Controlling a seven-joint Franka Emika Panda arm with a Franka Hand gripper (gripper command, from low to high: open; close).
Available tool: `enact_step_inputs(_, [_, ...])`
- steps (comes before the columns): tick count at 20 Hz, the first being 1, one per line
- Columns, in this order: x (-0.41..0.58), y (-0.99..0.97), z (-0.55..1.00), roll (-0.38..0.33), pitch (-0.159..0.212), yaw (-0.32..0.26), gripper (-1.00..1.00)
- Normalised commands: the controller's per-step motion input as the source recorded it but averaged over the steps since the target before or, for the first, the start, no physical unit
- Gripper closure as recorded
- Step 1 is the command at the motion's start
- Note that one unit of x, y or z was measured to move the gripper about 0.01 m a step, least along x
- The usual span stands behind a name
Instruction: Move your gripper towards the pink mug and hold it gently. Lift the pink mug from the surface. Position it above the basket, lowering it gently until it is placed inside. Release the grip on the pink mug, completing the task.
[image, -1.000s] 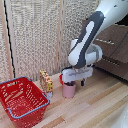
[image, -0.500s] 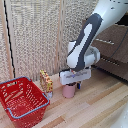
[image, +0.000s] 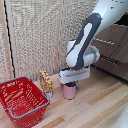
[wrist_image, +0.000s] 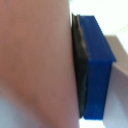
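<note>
Exterior view: the white boxy robot gripper, carried on a large white-and-grey jointed arm, is lowered directly over the plain pale pink cylindrical mug. The mug stands upright on the light wooden plank floor, and its upper part is only partly hidden by the gripper body, with the front rim showing below it. The bright red plastic-wire shopping basket, with lattice sides and a blue-grey rim handle, sits on the floor toward the exterior view's left, apart from the mug. Between basket and mug, a small yellow-and-red patterned upright box stands close beside the mug. A pale slatted wooden screen forms the backdrop, and a dark wooden cabinet occupies the exterior view's right.

Wrist view: a smooth pink surface, the wall of the mug, fills most of the frame. A dark blue finger with a black pad lies flat against that wall, with no gap visible between pad and mug. The second finger is out of frame.

Tool state: the jaws are drawn in on the mug, one pad visibly pressed against its side. The mug's base appears to rest on the floor, outside the basket.
</note>
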Motion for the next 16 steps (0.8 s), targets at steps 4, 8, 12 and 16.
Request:
enact_step_inputs(4, [0.376,-0.01,0.79,0.062,0.132,0.000,1.00])
enact_step_inputs(8, [0.497,0.00,0.83,0.078,0.102,0.000,1.00])
enact_step_inputs(12, [0.594,0.00,0.91,0.059,0.081,0.000,1.00])
enact_step_inputs(16, [0.604,0.02,0.90,0.056,0.086,0.003,1.00])
